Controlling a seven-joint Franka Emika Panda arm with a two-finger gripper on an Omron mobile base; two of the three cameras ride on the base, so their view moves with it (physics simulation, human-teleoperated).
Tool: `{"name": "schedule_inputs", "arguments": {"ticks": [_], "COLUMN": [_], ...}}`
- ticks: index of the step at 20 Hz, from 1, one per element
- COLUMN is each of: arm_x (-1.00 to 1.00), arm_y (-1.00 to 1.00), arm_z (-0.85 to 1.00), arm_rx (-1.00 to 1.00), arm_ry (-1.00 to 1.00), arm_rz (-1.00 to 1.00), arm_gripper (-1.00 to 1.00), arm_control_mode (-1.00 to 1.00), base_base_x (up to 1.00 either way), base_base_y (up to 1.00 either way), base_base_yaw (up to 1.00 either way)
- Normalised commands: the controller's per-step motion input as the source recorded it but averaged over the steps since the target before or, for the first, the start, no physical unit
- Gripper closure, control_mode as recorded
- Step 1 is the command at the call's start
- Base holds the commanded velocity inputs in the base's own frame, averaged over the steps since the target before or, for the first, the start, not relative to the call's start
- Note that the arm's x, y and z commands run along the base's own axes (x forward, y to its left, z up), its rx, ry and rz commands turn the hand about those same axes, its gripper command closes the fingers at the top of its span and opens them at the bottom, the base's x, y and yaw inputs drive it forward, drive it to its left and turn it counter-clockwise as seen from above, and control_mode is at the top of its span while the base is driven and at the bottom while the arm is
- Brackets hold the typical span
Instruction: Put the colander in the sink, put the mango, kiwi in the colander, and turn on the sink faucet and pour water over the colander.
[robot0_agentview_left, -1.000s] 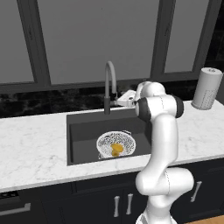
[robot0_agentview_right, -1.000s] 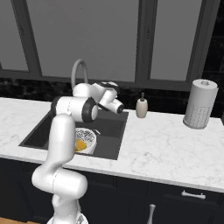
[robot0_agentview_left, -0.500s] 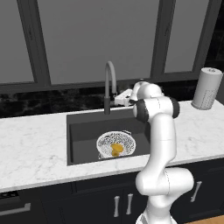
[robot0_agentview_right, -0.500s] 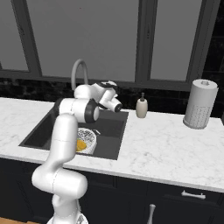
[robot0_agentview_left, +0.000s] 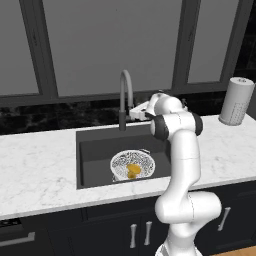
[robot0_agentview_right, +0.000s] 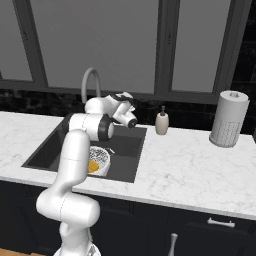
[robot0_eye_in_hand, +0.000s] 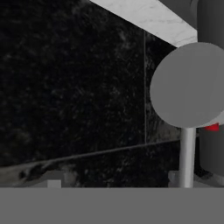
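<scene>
the sink faucet (robot0_agentview_left: 123, 95) stands at the back edge of the sink (robot0_agentview_left: 92, 152), near the middle of that edge, a tall slim grey gooseneck with a high arched spout and a darker base. it looks rigid and fixed to the counter (robot0_agentview_left: 40, 165), so it should take a firm push without bending; its smooth finish will likely be slippery, and the better place to take hold is probably the small side lever low on the stem rather than the spout, though the lever is too small to make out clearly from the base views. in the hand view a grey round disc on a thin stem (robot0_eye_in_hand: 189, 87) sits close ahead with a small red mark beside it, which i judge to be part of the tap seen from very near. the gripper (robot0_agentview_left: 137, 113) hovers just beside the tap's lower stem, above the sink's back edge; whether its jaws are spread or pinching cannot be told, and nothing is visibly held. the colander (robot0_agentview_left: 132, 164), white and finely perforated, rests on the sink floor toward the front right, with an orange-yellow mango (robot0_agentview_left: 133, 170) in it; the kiwi cannot be separated from it. no stream runs, so turning the tap on remains.
</scene>
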Motion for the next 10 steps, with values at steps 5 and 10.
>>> {"name": "schedule_inputs", "arguments": {"ticks": [5,10], "arm_x": [0.25,0.13], "arm_y": [0.0,-0.15], "arm_z": [-0.21,-0.28], "arm_rx": [0.0,0.0], "arm_ry": [0.0,0.0], "arm_rz": [-0.09,-0.09], "arm_gripper": [1.0,1.0], "arm_control_mode": [-1.0,-1.0], "base_base_x": [0.0,0.0], "base_base_y": [0.0,0.0], "base_base_yaw": [0.0,0.0]}}
